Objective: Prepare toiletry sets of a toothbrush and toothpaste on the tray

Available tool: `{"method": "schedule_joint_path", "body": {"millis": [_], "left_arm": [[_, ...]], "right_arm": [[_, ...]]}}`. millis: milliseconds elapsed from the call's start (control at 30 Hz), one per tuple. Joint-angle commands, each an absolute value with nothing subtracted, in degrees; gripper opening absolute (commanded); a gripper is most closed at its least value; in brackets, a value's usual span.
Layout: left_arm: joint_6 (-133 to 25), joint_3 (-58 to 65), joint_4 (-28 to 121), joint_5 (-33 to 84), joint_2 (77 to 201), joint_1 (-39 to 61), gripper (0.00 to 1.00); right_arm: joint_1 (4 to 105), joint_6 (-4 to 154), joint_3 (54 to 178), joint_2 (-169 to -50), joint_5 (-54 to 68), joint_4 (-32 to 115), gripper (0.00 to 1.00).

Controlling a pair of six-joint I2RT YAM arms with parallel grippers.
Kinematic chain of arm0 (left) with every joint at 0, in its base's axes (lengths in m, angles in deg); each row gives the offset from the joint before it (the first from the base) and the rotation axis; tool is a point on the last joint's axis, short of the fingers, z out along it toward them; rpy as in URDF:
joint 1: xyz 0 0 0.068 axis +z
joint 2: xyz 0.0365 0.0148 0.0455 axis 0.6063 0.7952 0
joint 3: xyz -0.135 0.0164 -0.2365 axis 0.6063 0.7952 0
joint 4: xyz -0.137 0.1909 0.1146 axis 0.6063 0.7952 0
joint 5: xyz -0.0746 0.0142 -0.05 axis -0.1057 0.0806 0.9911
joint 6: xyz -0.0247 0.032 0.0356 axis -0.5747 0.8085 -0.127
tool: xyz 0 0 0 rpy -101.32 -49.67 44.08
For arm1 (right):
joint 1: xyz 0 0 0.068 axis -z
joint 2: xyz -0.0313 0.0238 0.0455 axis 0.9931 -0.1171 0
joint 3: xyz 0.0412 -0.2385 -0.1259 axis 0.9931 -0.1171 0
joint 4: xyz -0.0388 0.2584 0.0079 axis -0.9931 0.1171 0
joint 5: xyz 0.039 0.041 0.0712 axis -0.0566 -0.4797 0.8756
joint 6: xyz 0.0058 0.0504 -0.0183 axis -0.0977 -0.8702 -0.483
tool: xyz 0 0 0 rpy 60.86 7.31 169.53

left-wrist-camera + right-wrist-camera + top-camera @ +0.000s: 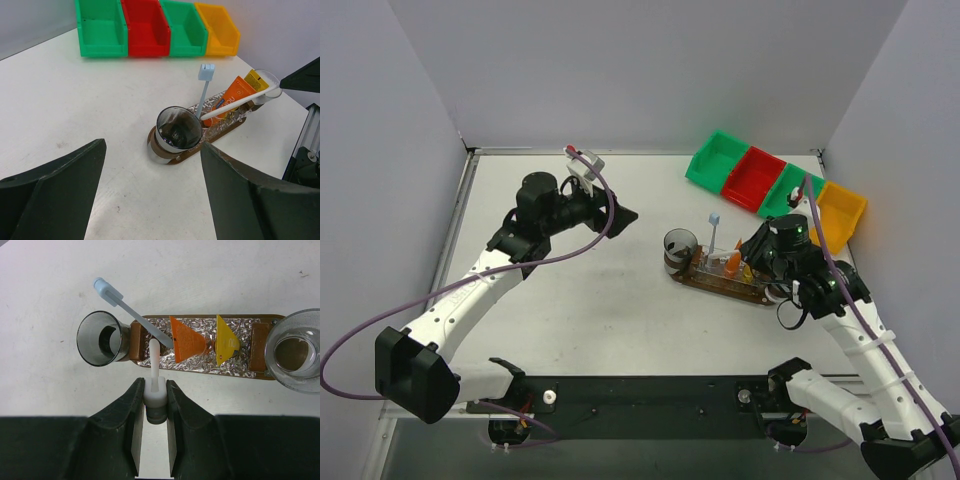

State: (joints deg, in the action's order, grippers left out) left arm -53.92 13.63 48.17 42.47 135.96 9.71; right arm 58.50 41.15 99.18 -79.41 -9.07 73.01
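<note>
The dark wooden tray (718,281), foil-lined (200,365), lies right of centre. A smoky cup (100,338) stands at its left end and a clear cup (294,351) at its right end. An orange tube (187,342) and a yellow tube (226,340) stand in its middle, with a blue-headed toothbrush (107,289) leaning beside them. My right gripper (155,390) is shut on the end of a white toothbrush (154,357) at the tray's near side, its shaft reaching over the tray. My left gripper (152,200) is open and empty, hovering left of the smoky cup (177,130).
A row of plastic bins stands at the back right: green (718,158), red (756,178), green (790,190) and yellow (840,212). Grey walls close in the table on three sides.
</note>
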Motion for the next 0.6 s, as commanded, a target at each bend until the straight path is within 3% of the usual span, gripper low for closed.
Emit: {"method": "schedule_joint_path", "body": {"millis": [0, 567], "left_arm": [[-54.5, 13.3, 45.1, 43.4, 135.6, 10.2, 0.87], [-54.7, 13.7, 44.7, 43.3, 135.6, 10.8, 0.87]], "right_arm": [[58.8, 40.9, 98.7, -80.3, -9.9, 70.9, 0.0], [58.9, 40.6, 97.8, -83.9, -8.4, 70.3, 0.0]]}}
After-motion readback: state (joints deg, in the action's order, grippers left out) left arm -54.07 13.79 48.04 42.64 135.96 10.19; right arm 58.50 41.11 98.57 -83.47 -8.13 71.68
